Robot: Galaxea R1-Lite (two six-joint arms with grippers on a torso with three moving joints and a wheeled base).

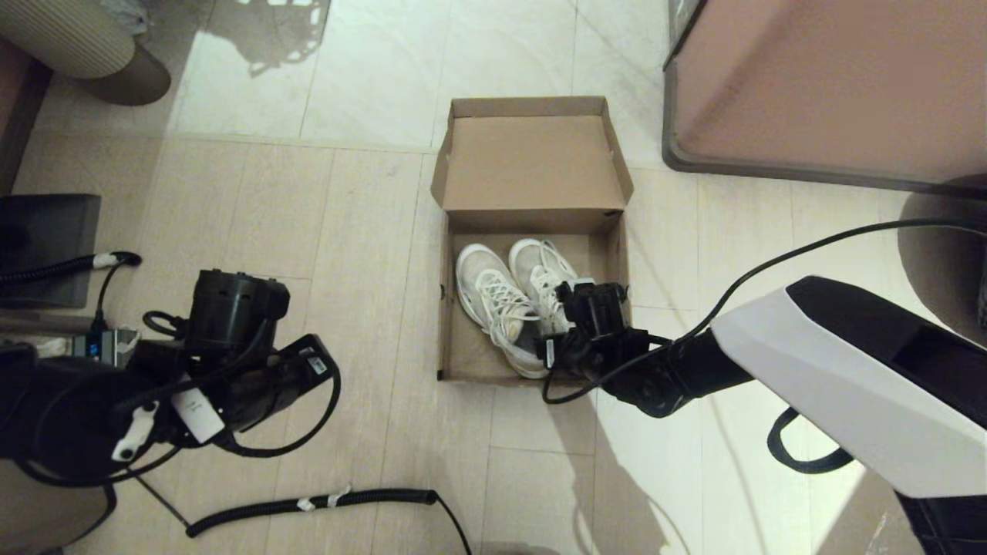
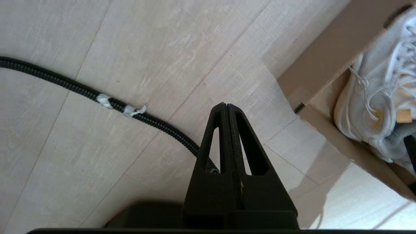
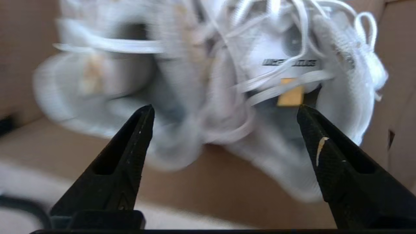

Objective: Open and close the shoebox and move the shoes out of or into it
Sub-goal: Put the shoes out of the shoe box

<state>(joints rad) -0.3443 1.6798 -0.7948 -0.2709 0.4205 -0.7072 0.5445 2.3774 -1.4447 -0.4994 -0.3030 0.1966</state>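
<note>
The brown cardboard shoebox (image 1: 455,308) stands on the floor with its hinged lid (image 1: 530,162) folded back and open. Two white and grey sneakers (image 1: 493,297) lie side by side inside it, toes toward the lid. My right gripper (image 1: 574,297) hovers over the near right corner of the box, above the heel of the right-hand sneaker. In the right wrist view the gripper (image 3: 224,109) is open, both sneakers (image 3: 286,65) lying just beyond its tips, nothing held. My left gripper (image 2: 226,105) is shut and empty, parked above the floor left of the box (image 2: 325,55).
A large pinkish-brown cabinet (image 1: 825,85) stands at the far right, close to the box lid. A black coiled cable (image 1: 324,502) lies on the floor near me. A ribbed beige object (image 1: 69,35) sits at the far left, a dark panel (image 1: 46,247) at the left edge.
</note>
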